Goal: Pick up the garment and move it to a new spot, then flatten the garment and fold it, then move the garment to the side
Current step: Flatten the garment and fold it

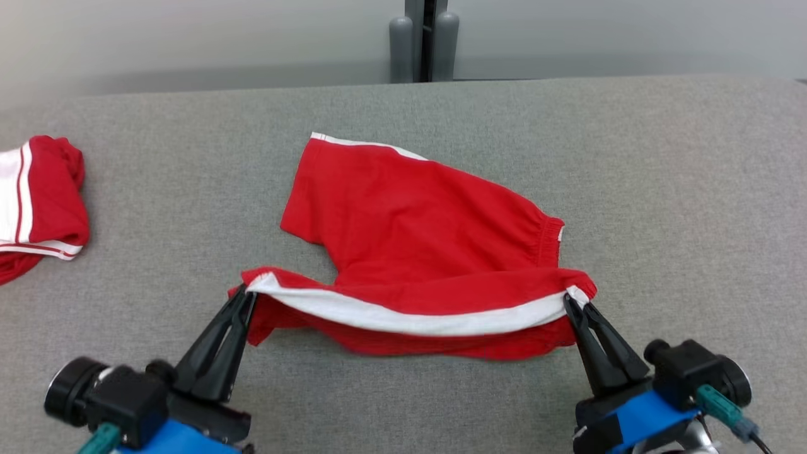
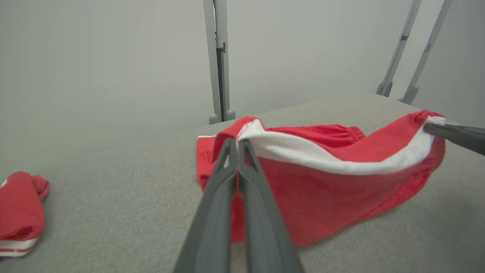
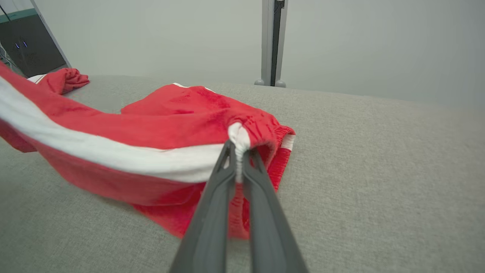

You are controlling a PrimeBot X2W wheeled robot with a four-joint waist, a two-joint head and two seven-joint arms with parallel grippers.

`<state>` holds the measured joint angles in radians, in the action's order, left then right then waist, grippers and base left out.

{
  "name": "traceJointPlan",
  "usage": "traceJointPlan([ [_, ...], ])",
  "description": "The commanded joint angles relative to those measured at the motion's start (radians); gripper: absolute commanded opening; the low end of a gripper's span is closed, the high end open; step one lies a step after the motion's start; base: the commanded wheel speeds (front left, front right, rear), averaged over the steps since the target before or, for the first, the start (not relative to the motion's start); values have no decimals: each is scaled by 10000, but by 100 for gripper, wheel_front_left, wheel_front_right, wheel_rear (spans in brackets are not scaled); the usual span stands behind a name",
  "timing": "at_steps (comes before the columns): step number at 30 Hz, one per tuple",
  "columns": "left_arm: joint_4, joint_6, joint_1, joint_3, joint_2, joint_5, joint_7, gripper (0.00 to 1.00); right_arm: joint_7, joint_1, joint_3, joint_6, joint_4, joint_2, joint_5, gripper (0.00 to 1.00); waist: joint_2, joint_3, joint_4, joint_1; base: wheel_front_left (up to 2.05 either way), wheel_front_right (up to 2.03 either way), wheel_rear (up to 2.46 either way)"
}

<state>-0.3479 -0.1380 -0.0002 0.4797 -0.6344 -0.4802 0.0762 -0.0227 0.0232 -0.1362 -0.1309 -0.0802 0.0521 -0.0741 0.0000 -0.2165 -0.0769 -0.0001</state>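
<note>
So the red shorts [image 1: 416,221] sit mid-frame on the grey worktop [image 1: 681,189], bottom edge lifted. The left end effector [image 1: 248,295] is clamped on the white-striped edge at lower left, and the right end effector [image 1: 570,302] is clamped on it at lower right. Another red garment [image 1: 38,195] lies far left.

grey felt table [image 1: 662,189], pale wall [image 1: 189,38], grey post [image 1: 423,44]

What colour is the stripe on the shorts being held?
White stripe on red shorts; clearest in head view.
</note>
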Motion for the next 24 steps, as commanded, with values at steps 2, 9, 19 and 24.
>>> traceJointPlan([
  [2, 579, 314, -604, 37, 143, -239, -43, 0, -83, -496, -3, 2, 430, -4, -78, 0, 0, -192, 6, 1, 0, 0, 0],
  [9, 2942, 1478, -3031, 203, 701, -623, -362, 0, -413, -1797, 223, 2, 1743, -13, -234, 0, 0, -878, -50, 1, 0, 0, 0],
  [19, 6658, 2304, -6967, 895, 1811, -226, -1279, 0, -935, -4134, 290, 2, 3762, -9, -659, 0, 0, -2075, -281, 1, 0, 0, 0],
  [24, 8457, 2385, -8272, 1050, 2351, -156, -1507, 0, -1193, -5053, 156, 2, 4677, -9, -782, 0, 0, -2446, -389, 1, 0, 0, 0],
])
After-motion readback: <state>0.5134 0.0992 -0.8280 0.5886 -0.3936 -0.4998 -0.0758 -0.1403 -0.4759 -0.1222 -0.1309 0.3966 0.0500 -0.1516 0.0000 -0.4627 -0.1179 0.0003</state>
